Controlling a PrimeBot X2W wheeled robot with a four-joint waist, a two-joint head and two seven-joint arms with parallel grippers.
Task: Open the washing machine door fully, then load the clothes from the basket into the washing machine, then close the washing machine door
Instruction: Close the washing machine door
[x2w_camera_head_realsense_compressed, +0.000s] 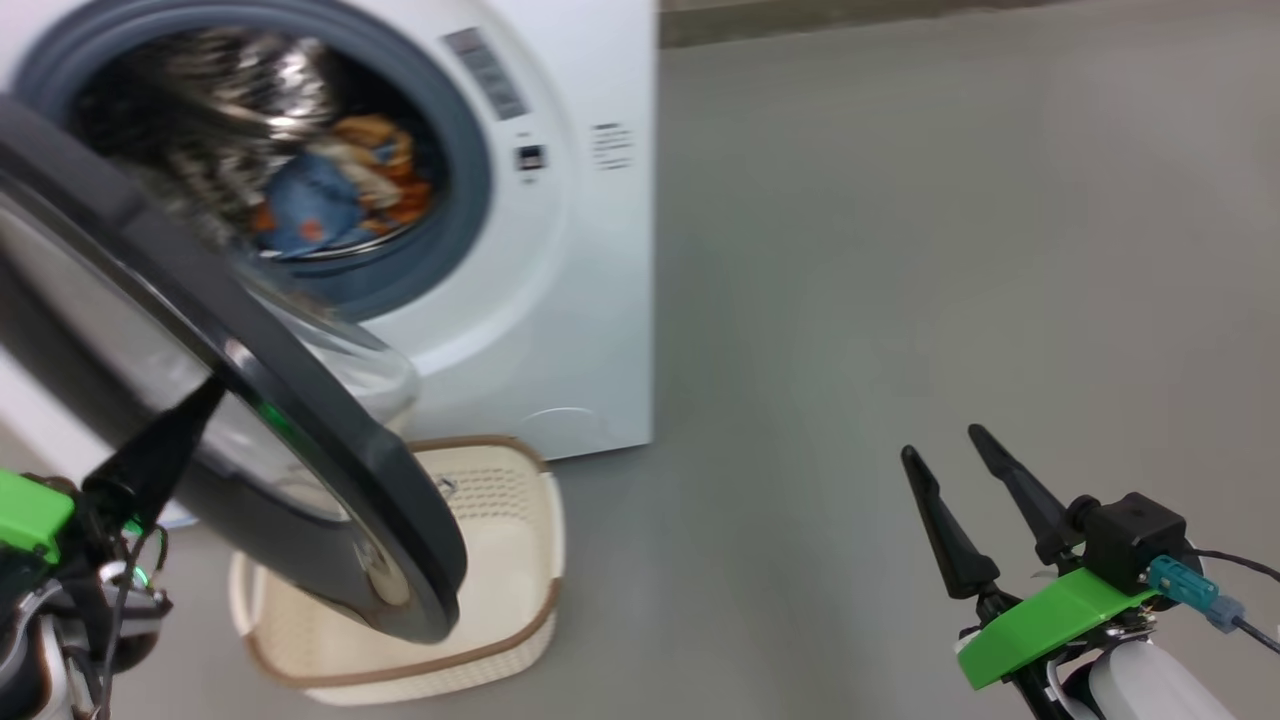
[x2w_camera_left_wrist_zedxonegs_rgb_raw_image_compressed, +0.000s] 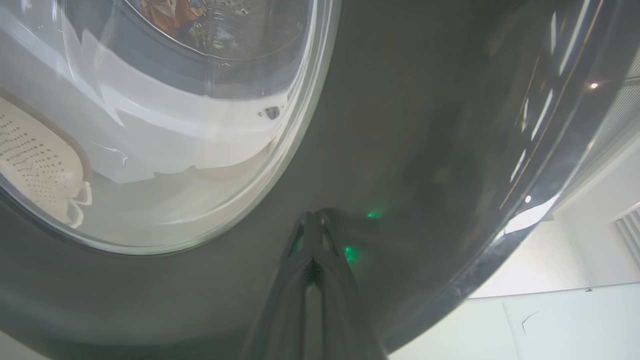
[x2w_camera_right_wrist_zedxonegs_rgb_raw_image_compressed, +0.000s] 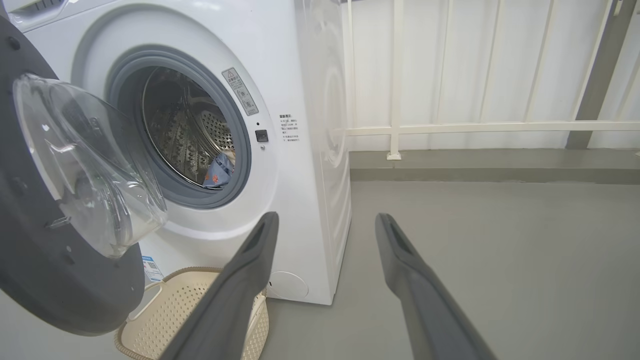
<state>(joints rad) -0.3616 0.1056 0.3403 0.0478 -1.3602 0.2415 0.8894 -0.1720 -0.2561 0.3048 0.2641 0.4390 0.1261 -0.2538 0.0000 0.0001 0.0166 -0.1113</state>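
The washing machine (x2w_camera_head_realsense_compressed: 590, 300) stands at the upper left with the clothes (x2w_camera_head_realsense_compressed: 340, 195), blue and orange fabric, lying in its steel drum. The washing machine door (x2w_camera_head_realsense_compressed: 330, 470) hangs partly swung out, its black ring between me and the opening. My left gripper (x2w_camera_head_realsense_compressed: 212, 388) is shut, its tips against the door's outer face; in the left wrist view the left gripper (x2w_camera_left_wrist_zedxonegs_rgb_raw_image_compressed: 315, 216) touches the door's black ring (x2w_camera_left_wrist_zedxonegs_rgb_raw_image_compressed: 425, 150) beside the glass. The basket (x2w_camera_head_realsense_compressed: 500, 560) sits on the floor under the door, its visible inside bare. My right gripper (x2w_camera_head_realsense_compressed: 942, 441) hovers open at the lower right, holding nothing.
Bare grey floor (x2w_camera_head_realsense_compressed: 950, 250) spreads to the right of the machine. A white railing (x2w_camera_right_wrist_zedxonegs_rgb_raw_image_compressed: 475, 127) and wall run behind it. In the right wrist view the right gripper (x2w_camera_right_wrist_zedxonegs_rgb_raw_image_compressed: 326, 216) points at the machine's front right corner, with the door's glass bowl (x2w_camera_right_wrist_zedxonegs_rgb_raw_image_compressed: 85, 165) bulging at the left.
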